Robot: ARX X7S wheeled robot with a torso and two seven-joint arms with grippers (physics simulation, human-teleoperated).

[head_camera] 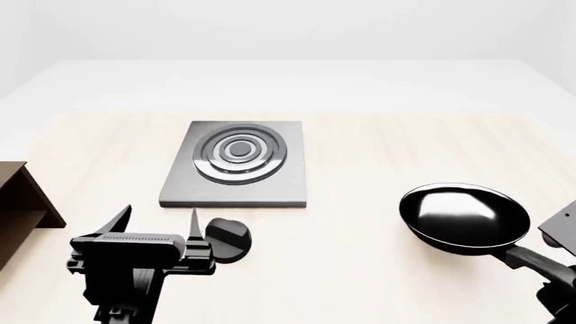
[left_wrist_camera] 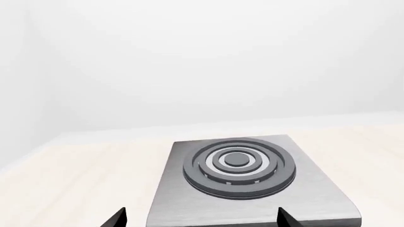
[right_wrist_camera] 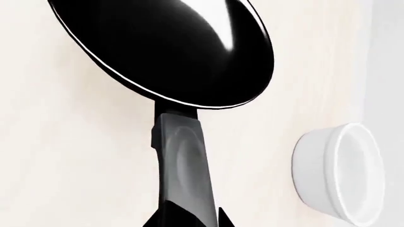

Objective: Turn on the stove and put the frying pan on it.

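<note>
The stove (head_camera: 236, 162), a grey square plate with dark burner rings, lies on the pale wooden table; it also shows in the left wrist view (left_wrist_camera: 237, 165). Its round black knob (head_camera: 228, 237) sits on the table in front of the plate. My left gripper (head_camera: 158, 224) is open and empty, just left of the knob, its right finger beside it. In the left wrist view the left gripper (left_wrist_camera: 202, 220) faces the stove and the knob is out of view. The frying pan (head_camera: 465, 217) is at the right. My right gripper (right_wrist_camera: 189, 220) is shut on its handle (right_wrist_camera: 183, 161).
A brown wooden shelf (head_camera: 18, 202) stands at the table's left edge. A white round bowl (right_wrist_camera: 344, 172) sits on the table near the pan, seen only in the right wrist view. Bare tabletop lies between the stove and the pan.
</note>
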